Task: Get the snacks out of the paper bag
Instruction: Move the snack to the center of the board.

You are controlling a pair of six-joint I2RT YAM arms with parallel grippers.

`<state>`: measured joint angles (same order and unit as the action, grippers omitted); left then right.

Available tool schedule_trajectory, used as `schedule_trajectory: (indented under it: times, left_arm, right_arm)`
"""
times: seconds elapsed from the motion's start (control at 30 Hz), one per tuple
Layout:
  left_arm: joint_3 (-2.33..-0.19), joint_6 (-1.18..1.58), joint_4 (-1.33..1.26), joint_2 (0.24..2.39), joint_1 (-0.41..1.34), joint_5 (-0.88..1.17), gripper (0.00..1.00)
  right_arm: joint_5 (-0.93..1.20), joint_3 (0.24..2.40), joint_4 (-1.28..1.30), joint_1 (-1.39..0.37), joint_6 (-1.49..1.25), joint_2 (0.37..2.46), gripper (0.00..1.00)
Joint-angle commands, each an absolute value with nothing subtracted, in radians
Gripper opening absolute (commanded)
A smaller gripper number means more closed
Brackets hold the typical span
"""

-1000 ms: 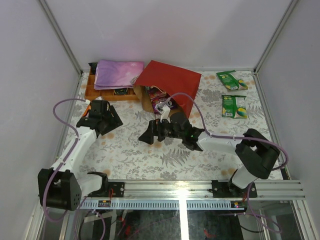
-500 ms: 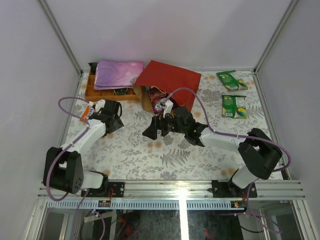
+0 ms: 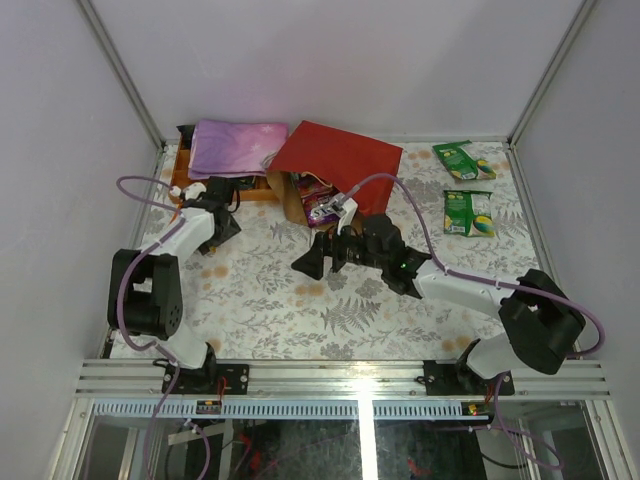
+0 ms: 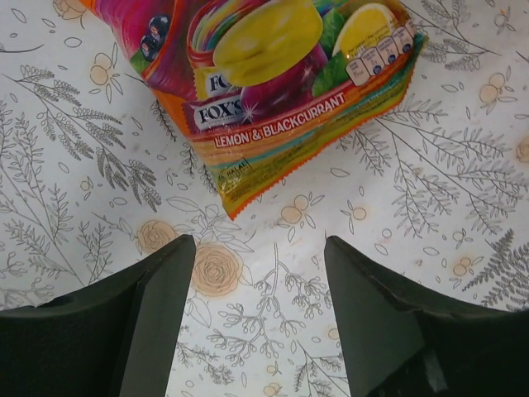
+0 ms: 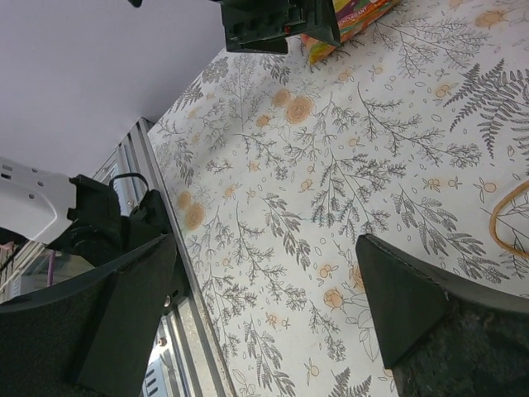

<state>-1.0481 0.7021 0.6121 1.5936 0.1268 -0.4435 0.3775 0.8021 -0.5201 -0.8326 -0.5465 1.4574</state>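
Left wrist view: the left gripper (image 4: 258,285) hangs with its jaws partly spread and nothing between them, over the flowered tablecloth (image 4: 430,207). Just beyond its fingertips (image 4: 157,314) lies a lemon-and-blackcurrant candy packet (image 4: 273,91), flat and face up. One corner points back toward the gripper and its sealed edge runs on a slant. The frame cuts off the rest, so its long axis cannot be told. This packet lies to the left of the paper bag (image 3: 340,160).

The right gripper (image 5: 264,281) is spread wide and empty, just on the near side of the bag's mouth, fingers pointing left. The bag lies on its side, red face up, mouth toward the arms, with glossy packets (image 3: 322,207) showing in the opening. Two green packets (image 3: 463,160) (image 3: 468,213) lie flat, well to the right of the bag.
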Motion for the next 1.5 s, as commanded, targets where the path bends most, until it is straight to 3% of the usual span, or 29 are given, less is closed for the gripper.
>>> schedule_trajectory:
  times: [0.0, 0.13, 0.4, 0.7, 0.83, 1.0, 1.2, 1.47]
  left_arm:
    - [-1.071, 0.696, 0.57, 1.636, 0.066, -0.327, 0.64]
    - [-1.068, 0.671, 0.531, 1.714, 0.026, -0.166, 0.62]
    - [-1.105, 0.654, 0.52, 1.774, 0.021, -0.156, 0.6]
    - [-1.272, 0.594, 0.569, 1.866, 0.002, -0.195, 0.58]
    - [-1.291, 0.596, 0.566, 1.86, 0.003, -0.1, 0.6]
    - [-1.206, 0.557, 0.48, 1.706, 0.019, 0.045, 0.69]
    - [-1.09, 0.528, 0.427, 1.48, 0.09, 0.036, 0.79]
    - [-1.096, 0.497, 0.445, 1.403, 0.179, -0.058, 0.82]
  right_arm:
    - [0.361, 0.766, -0.59, -0.807, -0.523, 1.415, 0.98]
    - [0.356, 0.737, -0.608, -0.791, -0.518, 1.394, 0.98]
    - [0.34, 0.71, -0.602, -0.762, -0.507, 1.378, 0.99]
    - [0.042, 0.703, -0.497, -0.731, -0.585, 1.417, 0.99]
    - [-0.044, 0.716, -0.513, -0.73, -0.66, 1.479, 1.0]
    - [-0.008, 0.69, -0.734, -0.728, -0.874, 1.607, 1.0]
    - [-0.027, 0.617, -1.264, -0.729, -1.217, 1.822, 0.96]
    - [-0.301, 0.72, -1.384, -0.737, -1.415, 2.026, 0.95]
